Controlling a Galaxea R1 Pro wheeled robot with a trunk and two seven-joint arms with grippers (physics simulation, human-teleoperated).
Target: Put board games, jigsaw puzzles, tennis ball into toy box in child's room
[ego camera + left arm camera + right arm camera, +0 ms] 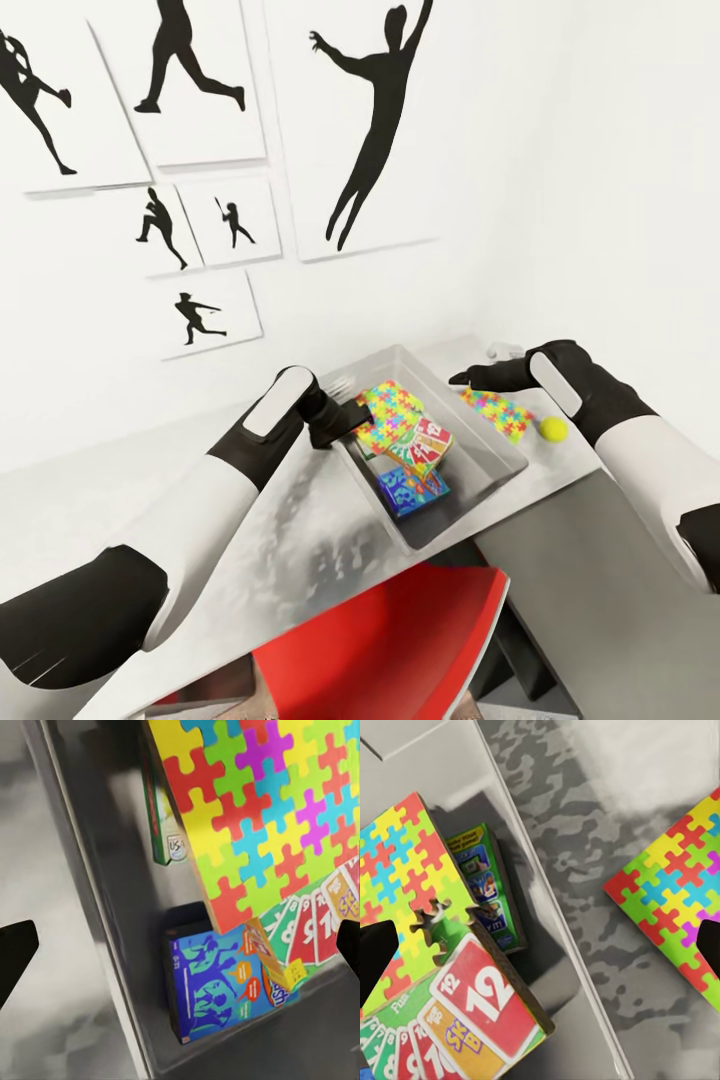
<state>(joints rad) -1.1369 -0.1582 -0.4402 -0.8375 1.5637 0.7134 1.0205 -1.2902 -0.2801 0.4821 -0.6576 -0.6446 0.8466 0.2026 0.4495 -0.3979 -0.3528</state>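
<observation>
The light grey toy box (497, 468) stands on the table (290, 530). Inside it a jigsaw puzzle (388, 408) leans tilted over a board game (432, 446) printed with number cards, above a blue board game (412, 490). A green board game (160, 817) lies flat beneath the puzzle. My left gripper (345, 408) hovers open at the box's left rim, over the puzzle (255, 817). The second jigsaw puzzle (497, 411) lies flat on the table right of the box, with the tennis ball (553, 429) beside it. My right gripper (468, 379) is open, above the box's rim (559, 922) and that puzzle (675, 900).
A red chair (400, 640) is tucked under the table's near edge. A white wall with black sports silhouette pictures (370, 120) rises right behind the table. Bare tabletop stretches left of the box.
</observation>
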